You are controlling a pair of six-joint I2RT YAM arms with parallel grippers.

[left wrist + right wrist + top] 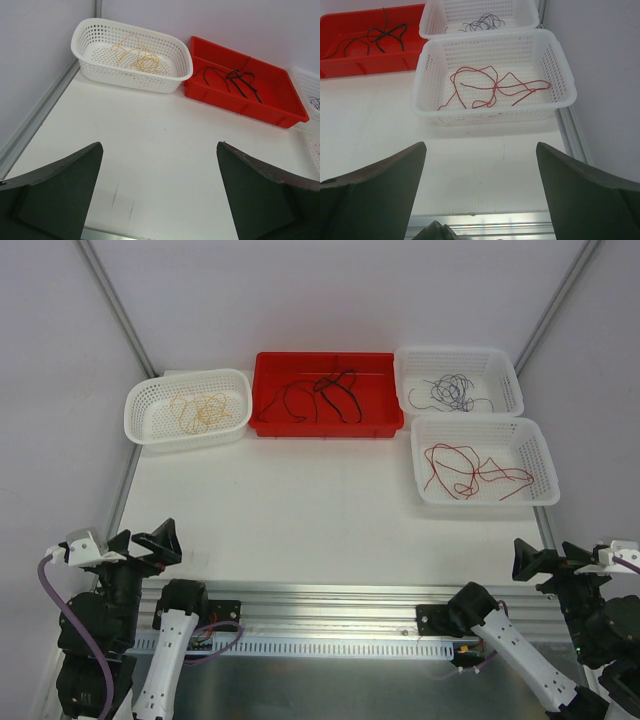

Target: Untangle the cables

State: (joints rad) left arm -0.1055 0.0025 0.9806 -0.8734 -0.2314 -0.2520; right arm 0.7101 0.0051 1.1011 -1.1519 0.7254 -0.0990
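Note:
The cables lie apart, each in its own container. A yellow-tan cable (198,408) (137,56) lies in the left white basket (140,425). A black cable (325,395) (235,79) (372,39) lies in the red tray (270,425). A dark purple-blue cable (450,392) (482,22) lies in the far right basket (505,365). A red cable (470,468) (492,87) lies in the near right basket (540,455). My left gripper (150,542) (159,150) is open and empty at the near left edge. My right gripper (540,562) (480,150) is open and empty at the near right edge.
A metal rail (330,605) runs along the table's near edge between the arm bases. Aluminium frame bars (120,310) (560,300) rise at the back corners. Grey walls close the left, right and back sides. Thick lilac hoses (75,625) run along the arms.

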